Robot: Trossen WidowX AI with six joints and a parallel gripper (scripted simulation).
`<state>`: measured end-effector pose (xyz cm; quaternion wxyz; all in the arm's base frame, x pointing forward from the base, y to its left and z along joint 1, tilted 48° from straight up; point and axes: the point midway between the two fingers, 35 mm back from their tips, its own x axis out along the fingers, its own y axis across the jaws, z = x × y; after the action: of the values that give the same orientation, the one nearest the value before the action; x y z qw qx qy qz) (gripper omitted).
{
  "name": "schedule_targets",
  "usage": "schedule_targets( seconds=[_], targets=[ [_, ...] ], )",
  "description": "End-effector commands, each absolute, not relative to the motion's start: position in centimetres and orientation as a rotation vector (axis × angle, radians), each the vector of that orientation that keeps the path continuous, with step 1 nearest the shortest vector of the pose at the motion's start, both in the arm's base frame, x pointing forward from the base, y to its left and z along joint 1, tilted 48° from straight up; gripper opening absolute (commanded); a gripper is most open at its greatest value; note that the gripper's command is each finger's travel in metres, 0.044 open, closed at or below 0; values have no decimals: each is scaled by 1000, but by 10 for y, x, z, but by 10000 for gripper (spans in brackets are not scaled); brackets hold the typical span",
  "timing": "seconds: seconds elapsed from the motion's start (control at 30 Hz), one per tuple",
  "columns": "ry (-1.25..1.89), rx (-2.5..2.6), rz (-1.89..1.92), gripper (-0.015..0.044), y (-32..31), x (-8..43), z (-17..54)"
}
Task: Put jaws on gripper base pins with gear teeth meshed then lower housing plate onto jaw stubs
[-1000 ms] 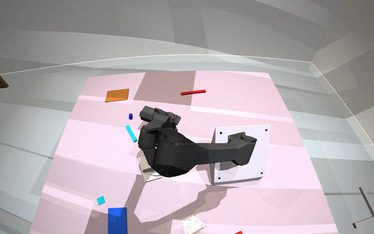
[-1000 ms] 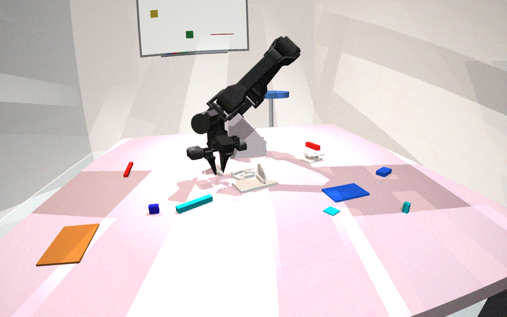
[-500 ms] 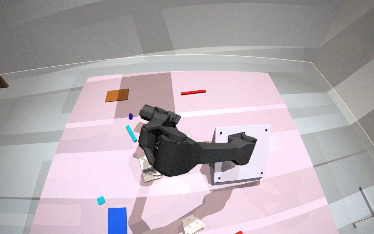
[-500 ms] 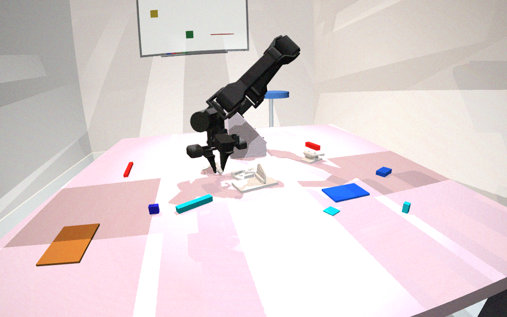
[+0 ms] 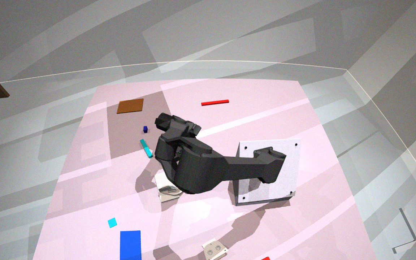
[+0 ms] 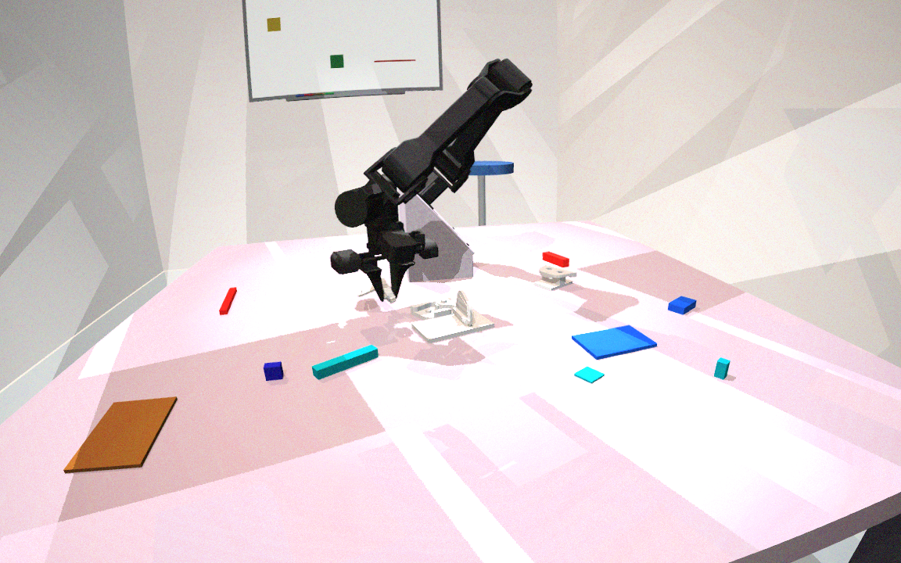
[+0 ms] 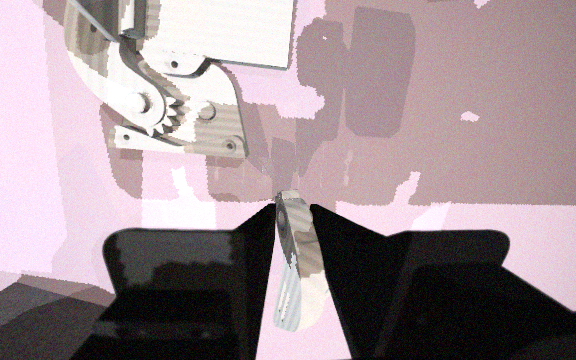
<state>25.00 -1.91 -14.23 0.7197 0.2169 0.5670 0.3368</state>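
The gripper base (image 6: 439, 328) (image 7: 225, 35) lies on the table. One white jaw (image 6: 464, 309) (image 7: 113, 97) sits at its pin end, with its gear end around one pin and its blade on edge over the square plate. The other pin (image 7: 206, 111) is bare. My gripper (image 6: 389, 299) (image 7: 292, 210) is shut on the second jaw (image 7: 309, 250), low beside the base. This jaw is tilted on edge, gear end toward the base; whether it touches the table cannot be told. The arm hides it in the top view. The housing plate (image 5: 214, 249) (image 6: 553, 274) lies apart, its two round holes facing up.
A teal bar (image 5: 146, 148) (image 6: 345, 361), a navy cube (image 5: 145, 129) (image 6: 273, 371) and a brown sheet (image 5: 130, 105) (image 6: 121, 434) lie on the far-left side in the top view. A blue slab (image 5: 130, 244) (image 6: 613, 342), a cyan tile (image 5: 112, 222) (image 6: 589, 374) and red bars (image 5: 215, 102) (image 6: 555, 259) lie around.
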Motion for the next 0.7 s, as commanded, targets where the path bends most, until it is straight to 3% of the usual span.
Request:
schedule_targets(
  seconds=[0.0,0.67],
  targets=[
    [1250,469,744,37,-23,250,-139],
    [1248,464,747,37,-46,247,-119]
  ],
)
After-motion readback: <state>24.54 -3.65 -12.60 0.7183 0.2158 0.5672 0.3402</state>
